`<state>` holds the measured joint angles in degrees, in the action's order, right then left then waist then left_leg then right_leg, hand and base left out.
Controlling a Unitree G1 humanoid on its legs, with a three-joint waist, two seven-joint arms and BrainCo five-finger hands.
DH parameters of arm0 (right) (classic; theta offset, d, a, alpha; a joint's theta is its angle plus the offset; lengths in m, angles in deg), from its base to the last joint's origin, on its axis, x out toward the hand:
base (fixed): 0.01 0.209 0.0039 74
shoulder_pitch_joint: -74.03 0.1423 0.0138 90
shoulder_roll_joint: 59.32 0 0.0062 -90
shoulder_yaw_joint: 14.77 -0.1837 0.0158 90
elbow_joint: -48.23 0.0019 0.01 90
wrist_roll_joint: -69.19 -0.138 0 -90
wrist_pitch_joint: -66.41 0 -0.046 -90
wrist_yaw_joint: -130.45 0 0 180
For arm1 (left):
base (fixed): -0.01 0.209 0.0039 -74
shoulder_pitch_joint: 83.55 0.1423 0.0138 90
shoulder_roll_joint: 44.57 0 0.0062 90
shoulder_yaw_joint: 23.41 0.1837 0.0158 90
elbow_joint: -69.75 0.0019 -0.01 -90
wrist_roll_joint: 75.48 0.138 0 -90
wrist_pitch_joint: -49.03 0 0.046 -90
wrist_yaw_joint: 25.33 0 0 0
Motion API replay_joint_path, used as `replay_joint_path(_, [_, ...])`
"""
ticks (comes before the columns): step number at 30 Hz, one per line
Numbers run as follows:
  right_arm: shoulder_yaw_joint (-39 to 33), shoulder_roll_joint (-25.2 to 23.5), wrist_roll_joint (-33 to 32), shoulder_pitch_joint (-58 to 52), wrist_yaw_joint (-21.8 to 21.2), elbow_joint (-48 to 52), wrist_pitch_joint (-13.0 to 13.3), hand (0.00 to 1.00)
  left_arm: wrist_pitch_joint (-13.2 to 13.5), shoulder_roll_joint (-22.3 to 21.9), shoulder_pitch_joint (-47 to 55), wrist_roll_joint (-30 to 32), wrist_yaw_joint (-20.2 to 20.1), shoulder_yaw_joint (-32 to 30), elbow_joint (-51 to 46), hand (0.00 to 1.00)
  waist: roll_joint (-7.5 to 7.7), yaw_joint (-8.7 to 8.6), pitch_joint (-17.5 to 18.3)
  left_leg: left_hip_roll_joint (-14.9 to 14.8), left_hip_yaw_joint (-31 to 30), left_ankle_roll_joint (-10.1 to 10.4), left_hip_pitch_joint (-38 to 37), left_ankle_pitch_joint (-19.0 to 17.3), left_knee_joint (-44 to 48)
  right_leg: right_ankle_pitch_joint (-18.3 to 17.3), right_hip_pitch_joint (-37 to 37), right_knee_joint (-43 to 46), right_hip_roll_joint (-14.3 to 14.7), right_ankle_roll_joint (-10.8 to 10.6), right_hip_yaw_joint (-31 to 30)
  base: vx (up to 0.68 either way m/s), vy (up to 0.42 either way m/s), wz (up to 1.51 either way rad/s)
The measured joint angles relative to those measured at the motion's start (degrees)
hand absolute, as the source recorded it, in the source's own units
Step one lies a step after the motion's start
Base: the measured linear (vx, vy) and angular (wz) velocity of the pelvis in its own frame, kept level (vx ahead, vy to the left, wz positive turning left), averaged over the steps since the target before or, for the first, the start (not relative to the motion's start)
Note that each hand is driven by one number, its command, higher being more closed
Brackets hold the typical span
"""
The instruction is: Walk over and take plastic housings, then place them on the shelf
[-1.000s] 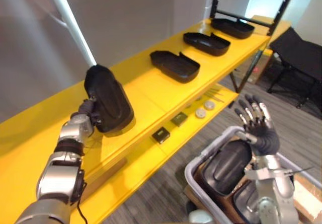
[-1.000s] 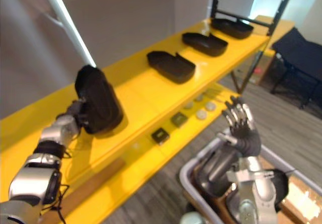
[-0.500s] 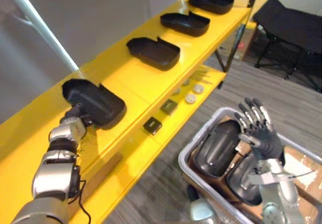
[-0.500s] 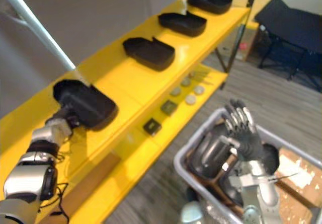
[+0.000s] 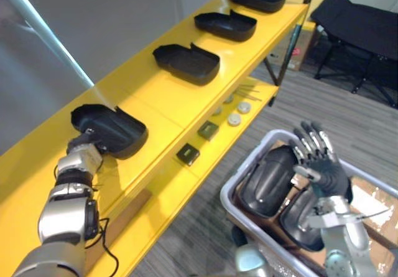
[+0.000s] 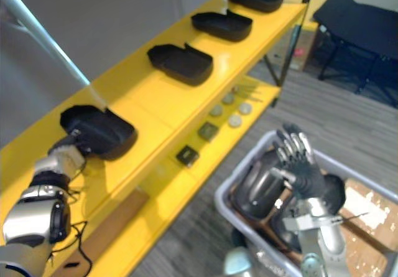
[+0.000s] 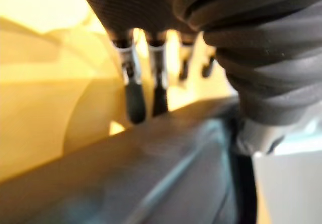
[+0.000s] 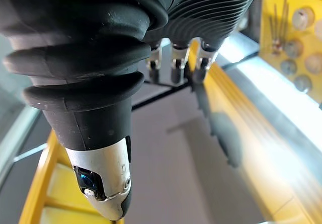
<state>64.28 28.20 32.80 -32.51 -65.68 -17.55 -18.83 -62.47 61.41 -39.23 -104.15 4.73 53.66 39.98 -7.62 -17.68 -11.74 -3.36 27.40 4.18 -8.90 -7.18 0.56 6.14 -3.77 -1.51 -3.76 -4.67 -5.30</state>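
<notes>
The housing point(image 5: 111, 129) being placed lies hollow side up on the top board of the yellow shelf point(image 5: 155, 96). It sits apart from the three other housings point(image 5: 186, 63), which are set in a row farther along the same board. Its long axis runs from the left hand point(image 5: 79, 151) out across the board toward the front edge, so the hand is right at its near end, touching it. That hand has let go of the housing and only rests against it. The shell's end covers the hand in the head views.

The right hand point(image 5: 318, 159) stands upright, spread wide with nothing in it, directly above the grey bin point(image 5: 244, 165). In the bin, two more housings point(image 5: 270, 180) lie dome side up, side by side, with their long axes running roughly along the shelf. For the next pickup the right hand is much the nearer, since the left is well apart from the bin.

You can count the placing as nearly done, with only drawing back left. The bin's near side is cut off by the view's lower edge, so it may hold more than two. The small parts point(image 5: 208, 129) on the lower board are too small to identify.
</notes>
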Motion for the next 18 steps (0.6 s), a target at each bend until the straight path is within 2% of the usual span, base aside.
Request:
replay_joint_path(3, [0.1, 0.1, -0.1, 0.0, -0.4, 0.0, 0.0, 0.00, 0.1, 1.8, -0.7, 1.1, 0.4, 0.0, 0.0, 0.00, 0.06, 0.04, 0.0, -0.1, -0.1, 0.0, 0.0, 0.0, 0.0, 0.0, 0.0, 0.0, 0.0, 0.0, 0.1, -0.04, -0.026, 0.02])
replay_joint_path(6, [0.2, 0.3, -0.1, 0.1, -2.9, 0.1, 0.9, 0.00, 0.2, 3.2, -2.5, 2.2, 0.3, 0.0, 0.0, 0.00, 0.06, 0.41, 0.0, 0.0, -0.3, 0.0, -0.1, 0.0, 0.0, 0.0, 0.4, -0.1, -0.1, 0.0, 0.5, -0.03, -0.016, 0.06])
replay_joint_path(9, [0.5, 1.5, 0.2, 0.9, -4.3, 0.1, 2.9, 0.00, 0.2, 3.8, -4.1, 4.8, 0.8, 0.2, 0.0, 0.00, 0.07, 1.26, 0.0, 0.0, -0.6, 0.0, -0.1, 0.0, 0.0, 0.1, 1.2, -0.7, -0.2, 0.0, 0.8, -0.02, -0.008, 0.08])
replay_joint_path(10, [1.4, 2.9, 0.2, 2.7, -4.4, 0.2, 4.7, 0.00, 0.2, 4.1, -5.2, 6.8, 1.2, 0.2, 0.0, 0.00, 0.07, 1.37, 0.0, 0.0, -1.6, 0.0, -0.1, 0.0, 0.0, 0.4, 1.8, -1.4, -0.4, 0.0, 1.6, -0.04, -0.022, 0.19])
replay_joint_path(12, [2.7, 4.0, 0.2, 5.1, -4.0, 0.2, 6.6, 0.00, 0.2, 4.4, -6.9, 9.2, 1.3, 0.6, 0.0, 0.00, 0.12, 1.64, 0.0, 0.0, -2.3, 0.0, -0.1, 0.0, 0.1, 0.4, 2.4, -1.9, -0.6, 0.0, 2.5, -0.03, -0.028, 0.27])
replay_joint_path(14, [5.7, 4.8, 0.1, 9.5, -1.1, 0.1, 8.8, 0.00, 0.1, 6.1, -10.1, 13.5, 2.2, 3.3, -0.2, 0.00, 0.12, 2.80, 0.0, -0.1, -3.4, -0.1, 0.0, 0.1, 0.1, 0.6, 3.1, -2.6, -0.7, 0.0, 3.6, -0.04, -0.032, 0.22])
replay_joint_path(18, [9.8, 4.8, 0.1, 14.0, 7.2, -2.9, 9.2, 0.00, 0.1, 9.7, -15.8, 22.3, 4.4, 8.3, -3.5, 0.00, 0.15, 4.51, 0.1, -0.1, -5.4, -0.2, 0.3, 0.3, 0.2, 0.7, 4.0, -3.0, -1.0, 0.1, 5.4, -0.02, -0.028, 0.23])
